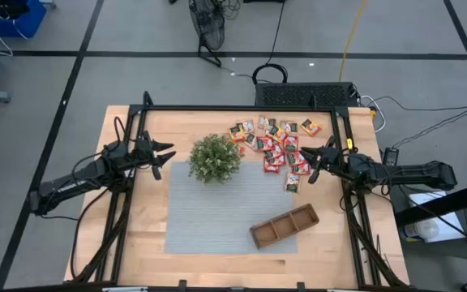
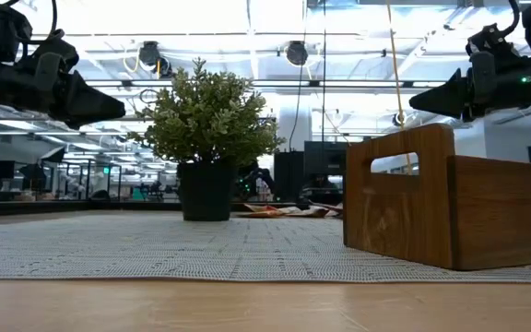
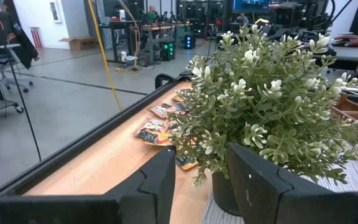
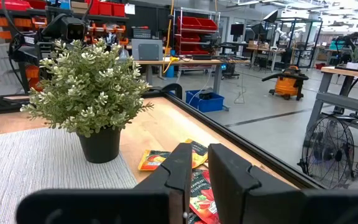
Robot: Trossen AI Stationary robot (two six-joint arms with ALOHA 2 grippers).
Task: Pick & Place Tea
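Wooden tray (image 2: 450, 198): nearest the low camera, brown, on the grey mat (image 1: 217, 215), compartments apparently holding nothing. Desk (image 1: 128, 243): pale wood. Plant (image 1: 214, 157): potted, upright at the mat's far edge. Right end effector (image 1: 309, 164): raised beside the tea, fingers nearly closed, holding nothing. Left end effector (image 1: 169, 156): waiting beside the plant, fingers parted. Tea sachets (image 1: 278, 146): small flat squares, mostly red, heaped at the far right. Step: approach; the next move probably calls for opening and descending onto one sachet.

We see a robotics lab or workshop. Red storage bins (image 4: 194, 25), workbenches (image 4: 185, 62) and an orange shop vacuum (image 4: 288, 84) fill the open hall.
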